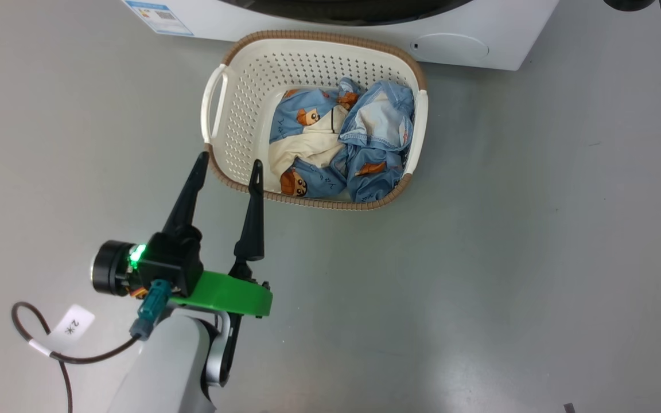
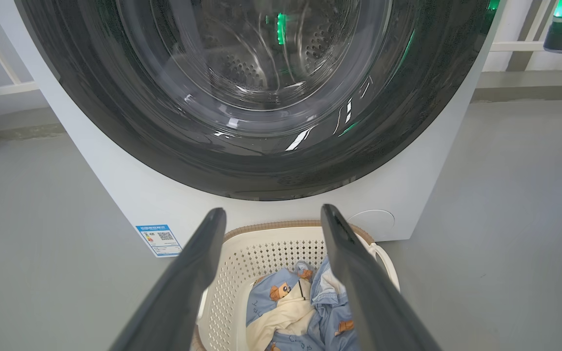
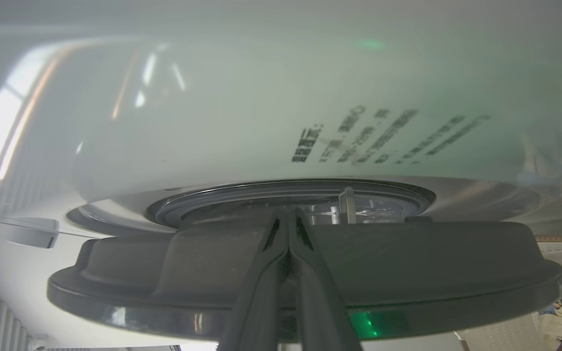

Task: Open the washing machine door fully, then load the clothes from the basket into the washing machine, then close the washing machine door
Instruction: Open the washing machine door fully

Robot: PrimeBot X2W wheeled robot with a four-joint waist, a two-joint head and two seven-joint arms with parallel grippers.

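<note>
Our left tool (image 1: 230, 159) hangs released by the near corner of the basket (image 1: 319, 39), which holds the clothes (image 1: 336, 143). Our right tool (image 3: 288, 217) is clenched empty at the edge of the washing machine door (image 3: 456, 263).

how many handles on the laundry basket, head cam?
2. One handle is on the left side of the basket in the head view, the other handle on the right side, beside the clothes. None looks hidden.
</note>
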